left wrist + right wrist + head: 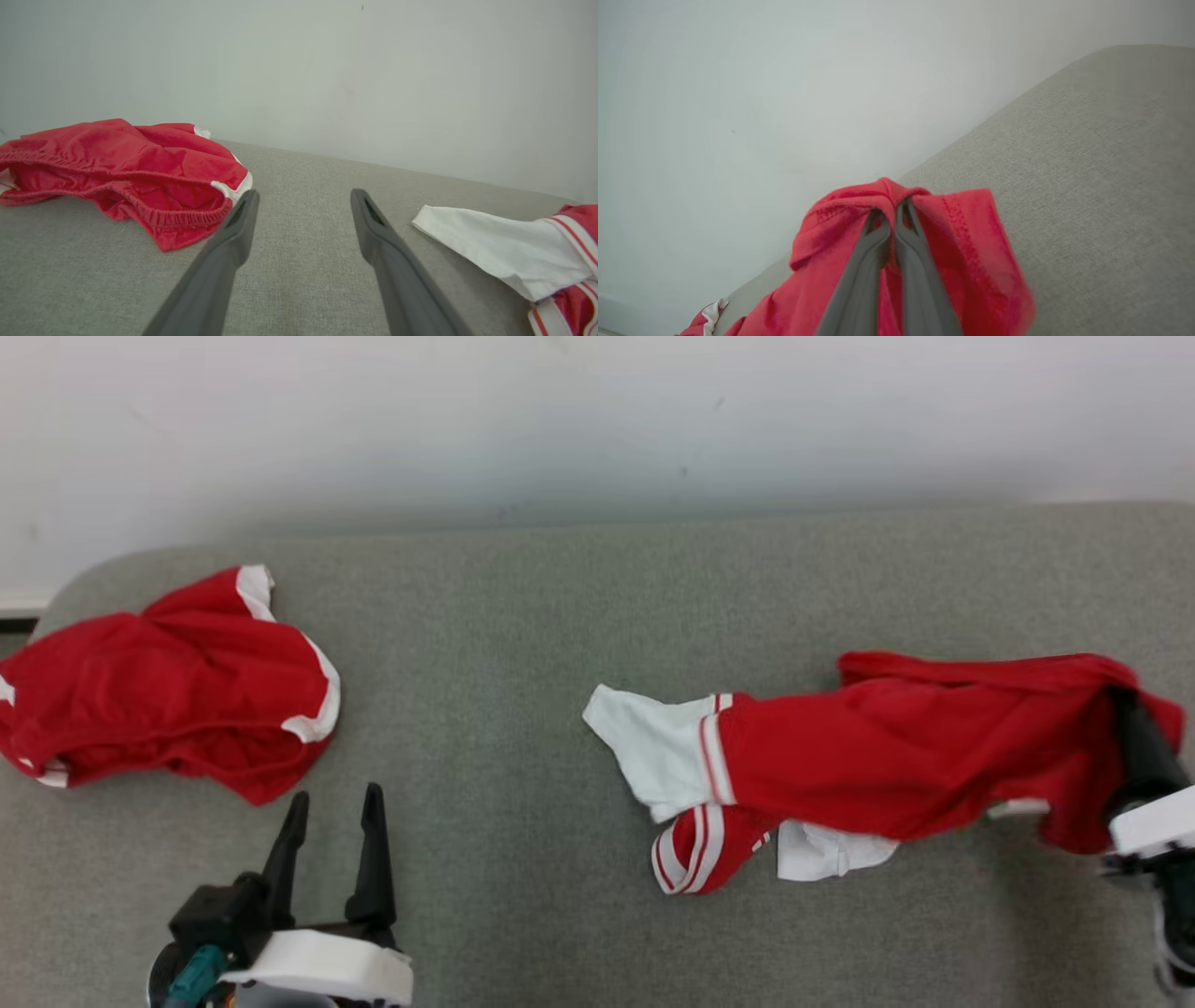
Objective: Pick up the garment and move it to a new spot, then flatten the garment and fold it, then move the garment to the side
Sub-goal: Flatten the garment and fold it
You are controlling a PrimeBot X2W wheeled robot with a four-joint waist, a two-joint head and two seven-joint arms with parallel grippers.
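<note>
Red garment (896, 756) is pinched at its hem in the closed right gripper (891, 215); left gripper (333, 800) gapes wide, empty; let go so the cloth lies on the grey surface (523, 896).

Two dark-fingered tools on white wrist housings.

On the left tool (336, 793): two long matt-black fingers (224, 261), broad at the base and tapering to blunt tips, seated in a black block; behind that, a rounded white wrist collar (322, 966), with a teal connector (198, 975) and dark cabling at its left edge. Close up, charcoal grey, with a shallow recessed slot along each inner face near the tip. On the right tool (891, 210): the same slim, flat-sided grey fingers, narrowing to the tips; in the head view, a black finger base above a white housing (1153, 829), with darker parts beneath.
</note>
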